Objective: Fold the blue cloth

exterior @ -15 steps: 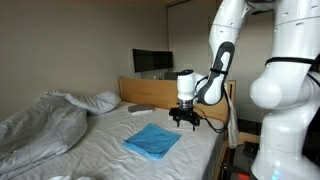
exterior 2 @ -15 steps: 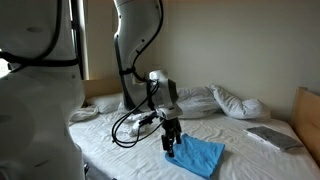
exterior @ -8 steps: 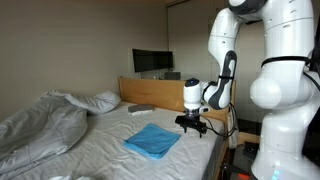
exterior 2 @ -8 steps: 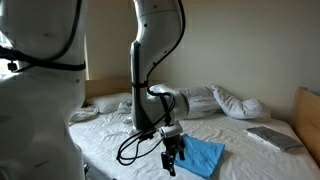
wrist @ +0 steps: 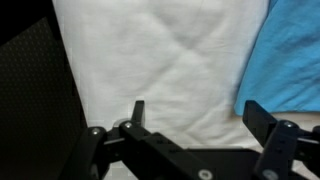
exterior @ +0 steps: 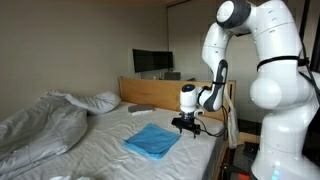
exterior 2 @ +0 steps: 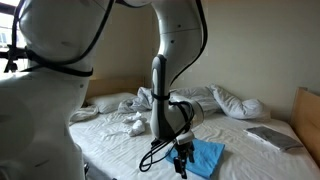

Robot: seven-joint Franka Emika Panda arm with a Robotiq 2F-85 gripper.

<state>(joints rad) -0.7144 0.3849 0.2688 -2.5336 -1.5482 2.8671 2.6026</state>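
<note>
The blue cloth (exterior: 152, 140) lies flat on the white bed sheet, a plain sky-blue square; it also shows as the blue cloth (exterior 2: 207, 158). My gripper (exterior: 186, 125) hangs low over the mattress just beside the cloth's edge nearest the bed side, pointing down, also visible as the gripper (exterior 2: 181, 162). In the wrist view the gripper (wrist: 200, 115) stands open over bare white sheet with nothing between its fingers (wrist: 138, 112). There the blue cloth (wrist: 295, 50) fills the right side, just beyond the right finger.
A rumpled grey-white duvet (exterior: 40, 125) and a pillow (exterior: 100, 100) cover the bed's far half. A flat grey item (exterior: 140, 108) lies near the wooden headboard (exterior: 150, 90). A monitor (exterior: 152, 62) stands behind. The mattress edge (exterior: 215, 150) is close to the gripper.
The arm has swung its upper links. The gripper has sunk closer to the mattress beside the cloth's edge. Its jaws stay open and the cloth has not moved.
</note>
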